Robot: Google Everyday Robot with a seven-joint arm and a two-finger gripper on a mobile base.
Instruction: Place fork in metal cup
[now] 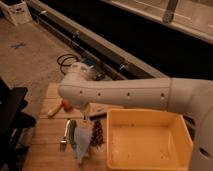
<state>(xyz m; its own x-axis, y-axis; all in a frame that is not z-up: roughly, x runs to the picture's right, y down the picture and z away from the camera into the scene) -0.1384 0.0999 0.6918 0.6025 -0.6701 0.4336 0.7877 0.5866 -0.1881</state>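
Fork point(64, 137) lies flat on the wooden table point(45, 150) in the camera view, toward the front left, just beside the green pepper point(73, 134) and well left of the yellow bin point(150, 117). White arm point(120, 94) reaches across the table from the right, higher in the picture than the fork and apart from it. Gripper is hidden behind the arm's bend, exact place not readable; jaws stand wide apart.

Workshop-like lab: bare concrete floor point(30, 60), coiled cable point(66, 60), wooden worktable point(45, 150).
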